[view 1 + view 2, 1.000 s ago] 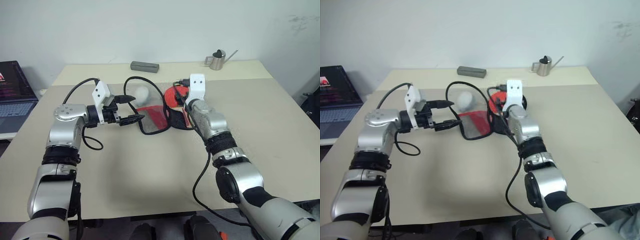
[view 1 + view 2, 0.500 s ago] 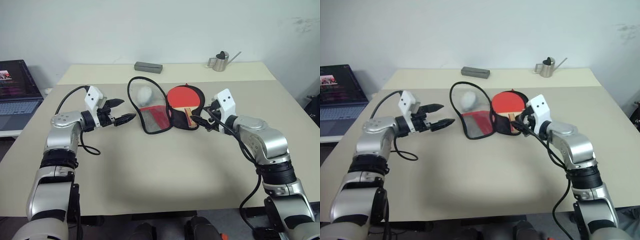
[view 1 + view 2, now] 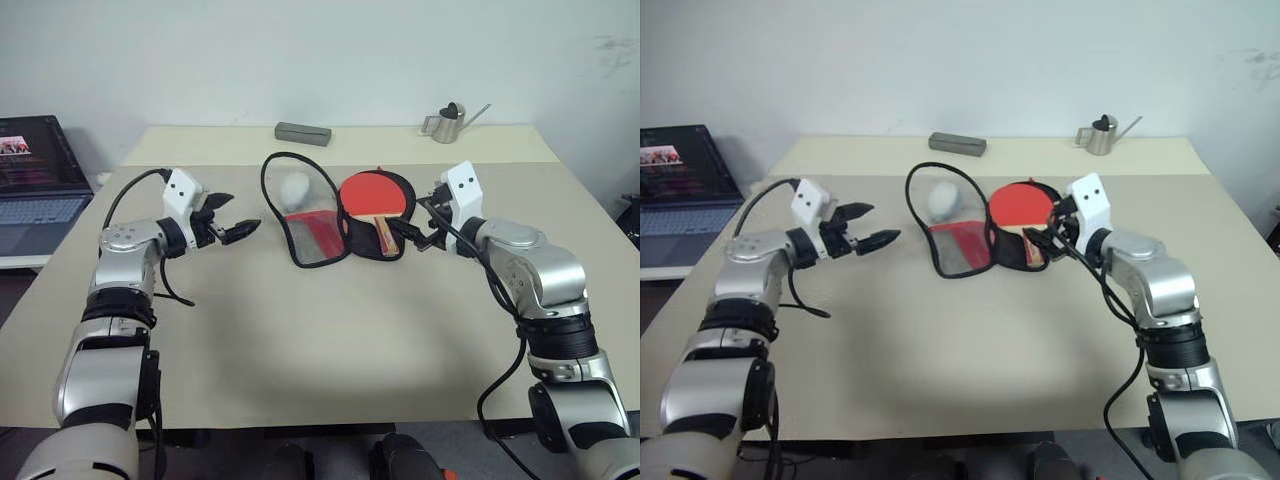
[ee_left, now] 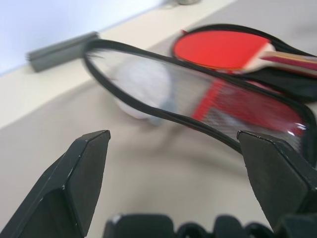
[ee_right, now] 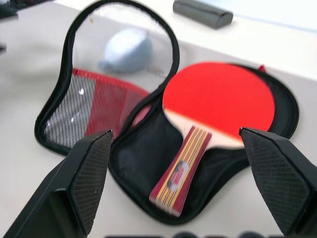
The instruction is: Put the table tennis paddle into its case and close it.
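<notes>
Seen from the head camera, the case (image 3: 335,220) lies butterflied open at the middle of the table (image 3: 300,330); the table tennis paddle (image 3: 374,196) is already laid in the black half, red blade toward twelve o'clock and striped handle toward six, while the clear, mesh-pocketed flap (image 3: 305,215) is spread at its nine o'clock with a small white ball (image 3: 293,186) showing behind the plastic. The left gripper (image 3: 229,216) is held at the case's nine o'clock and the right gripper (image 3: 418,228) at its three o'clock, both with fingers spread wide and nothing between them. Through the left wrist camera, the flap's zipper rim (image 4: 163,116) is seen running close ahead of the parted fingertips (image 4: 86,148); it is judged thin, limp and light, so it would be pinched at the rim and folded over rather than pushed. Through the right wrist camera, the paddle's handle (image 5: 181,171) is seen resting just inside the lower edge of the case between the wide-set fingers (image 5: 91,168). The paddle is judged stiff and light with grippy rubber, and the fabric shell is likely to slide unless pinned while the flap is closed.
</notes>
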